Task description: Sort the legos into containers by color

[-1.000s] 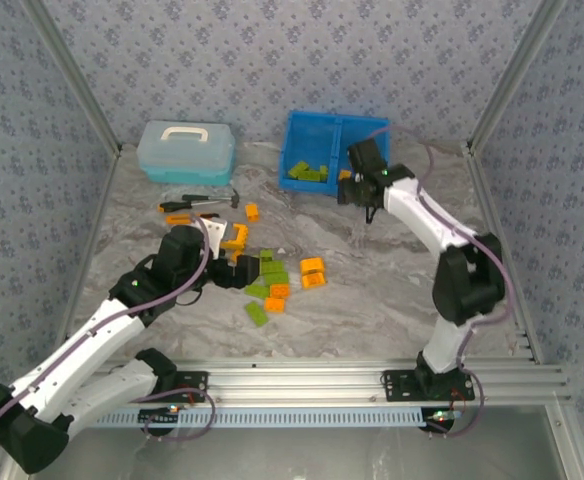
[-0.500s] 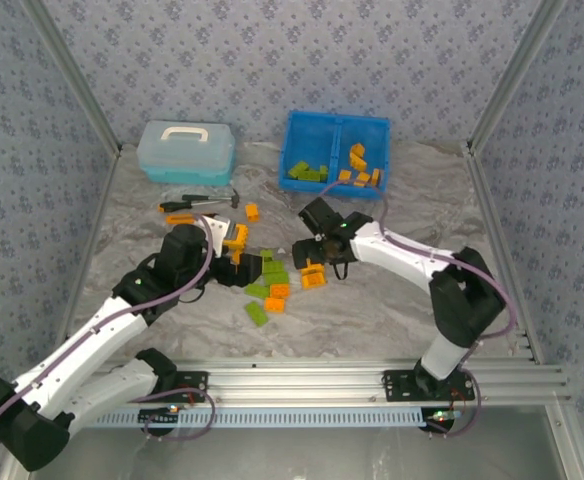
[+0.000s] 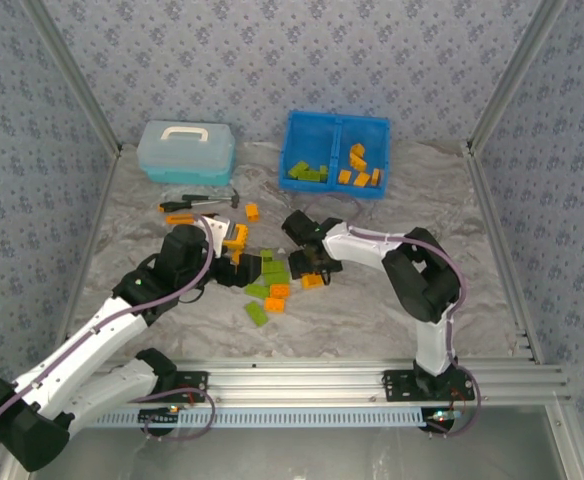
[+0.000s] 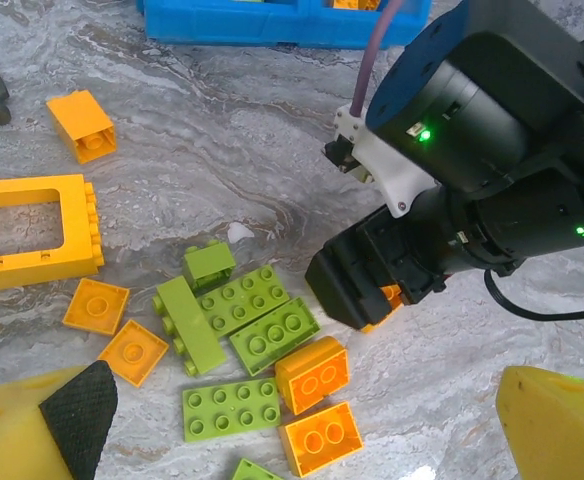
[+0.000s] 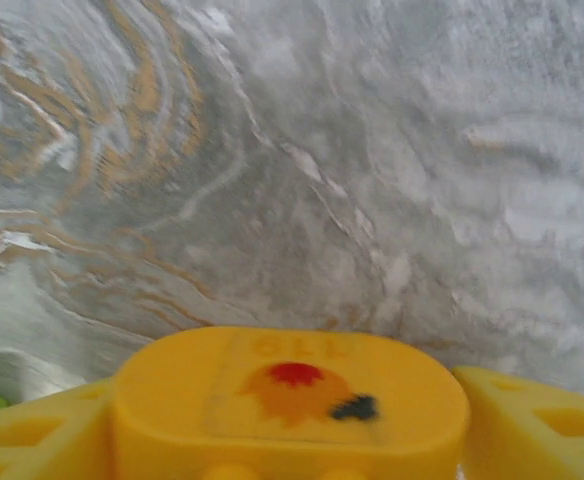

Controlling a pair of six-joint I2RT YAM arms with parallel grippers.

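Sorting partway done; a loose pile is left mid-table.
The right gripper (image 4: 369, 297) sits low over an orange brick (image 4: 390, 298) at the pile's edge; we cannot tell whether its jaws grip it. The left gripper (image 4: 307, 395) hovers spread wide over the legos (image 4: 242, 330). Green and orange bricks and the orange frame piece (image 4: 27, 235) lie unsorted on the table (image 3: 352, 320). In the blue tray (image 3: 337, 120), the left compartment (image 3: 307, 145) holds green and the right compartment (image 3: 370, 140) holds orange. We judge roughly half is left.

Raised digits — perhaps "119", badly blurred — on the yellow rounded piece (image 5: 290, 400) in the right wrist view.
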